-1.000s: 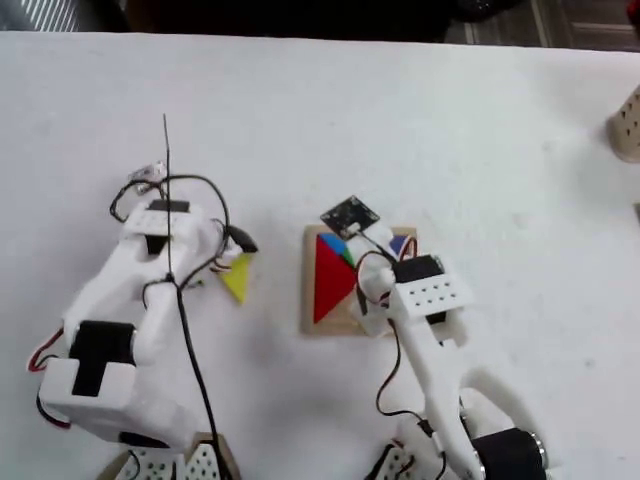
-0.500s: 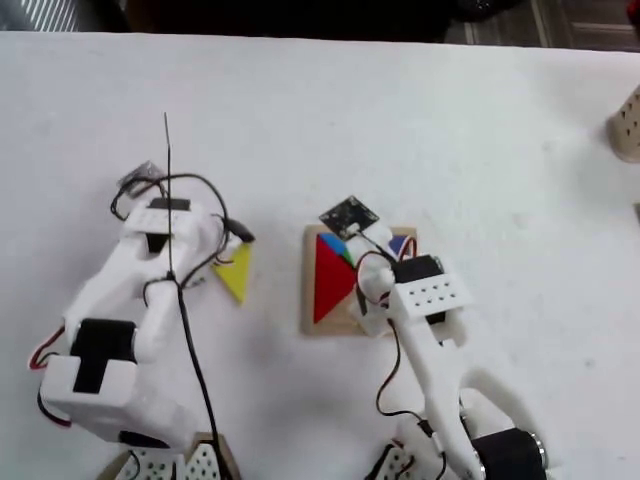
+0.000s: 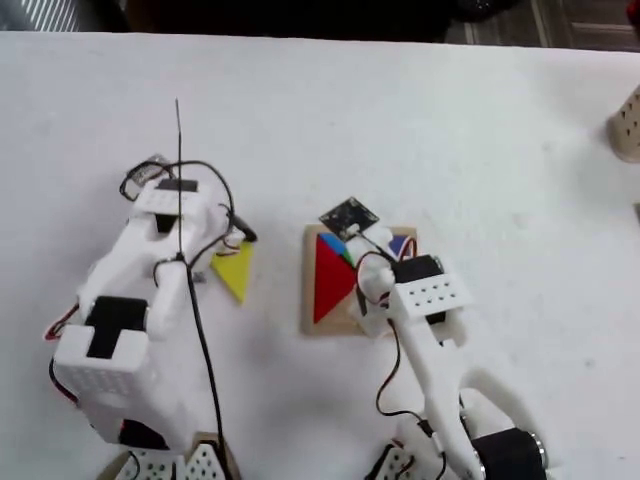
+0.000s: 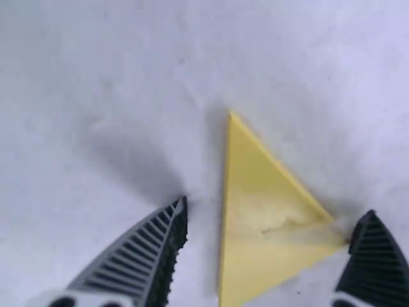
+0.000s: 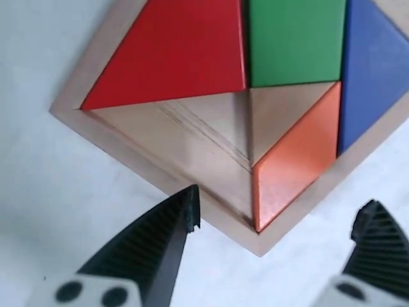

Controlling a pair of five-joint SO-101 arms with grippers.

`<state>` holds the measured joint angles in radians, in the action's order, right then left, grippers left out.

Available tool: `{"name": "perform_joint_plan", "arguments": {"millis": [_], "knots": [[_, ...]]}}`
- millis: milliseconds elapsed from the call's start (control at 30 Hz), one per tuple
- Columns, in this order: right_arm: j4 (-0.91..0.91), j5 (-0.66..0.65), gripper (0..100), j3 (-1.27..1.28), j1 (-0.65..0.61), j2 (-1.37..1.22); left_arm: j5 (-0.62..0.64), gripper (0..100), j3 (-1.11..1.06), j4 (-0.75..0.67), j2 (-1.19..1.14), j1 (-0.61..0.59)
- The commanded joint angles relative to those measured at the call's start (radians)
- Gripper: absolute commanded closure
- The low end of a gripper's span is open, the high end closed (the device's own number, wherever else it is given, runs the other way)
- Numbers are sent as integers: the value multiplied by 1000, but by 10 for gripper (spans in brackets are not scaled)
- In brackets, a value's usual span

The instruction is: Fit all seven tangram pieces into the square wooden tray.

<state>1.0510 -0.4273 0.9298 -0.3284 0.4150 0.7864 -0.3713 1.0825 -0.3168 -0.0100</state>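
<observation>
A yellow triangle (image 3: pixel 235 272) lies flat on the white table left of the square wooden tray (image 3: pixel 310 300). My left gripper (image 4: pixel 271 236) is open, its dark fingers on either side of the yellow triangle (image 4: pixel 265 211), the right-hand one touching its corner. The tray (image 5: pixel 160 169) holds a red triangle (image 5: pixel 179 48), a green piece (image 5: pixel 294 41), a blue piece (image 5: pixel 374 70) and an orange piece (image 5: pixel 297 160), with bare wood between them. My right gripper (image 5: pixel 278 236) hangs open just above the tray's corner, holding nothing.
A perforated tan block (image 3: pixel 627 125) stands at the table's right edge. A black cable (image 3: pixel 195 310) runs over the left arm. Wide bare table lies behind the tray.
The left arm has shifted forward and slightly right, bringing its open fingers around the yellow triangle. The right arm and the tray have stayed still.
</observation>
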Motion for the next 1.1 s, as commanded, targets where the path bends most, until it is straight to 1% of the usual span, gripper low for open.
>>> {"name": "perform_joint_plan", "arguments": {"millis": [0, 167, 267, 333, 467, 533, 900, 1067], "knots": [[7, -18, 630, -3, -13, 12, -15, 619, 54, -12, -30, 36], [7, -18, 630, -3, -13, 12, -17, 619, 57, -12, -33, 33], [7, -18, 630, -3, -13, 12, -51, 625, 64, -11, -36, 35], [10, -18, 630, -3, -13, 12, -69, 668, 72, -5, -38, 35], [21, -18, 630, -5, -13, 12, -97, 805, 71, -12, -38, 36], [21, -18, 630, -6, -13, 12, -95, 847, 71, -12, -38, 36], [21, -18, 630, -6, -13, 12, -98, 854, 69, -6, -38, 36], [21, -20, 630, -6, -13, 12, -187, 853, 64, -5, -31, 38]]}}
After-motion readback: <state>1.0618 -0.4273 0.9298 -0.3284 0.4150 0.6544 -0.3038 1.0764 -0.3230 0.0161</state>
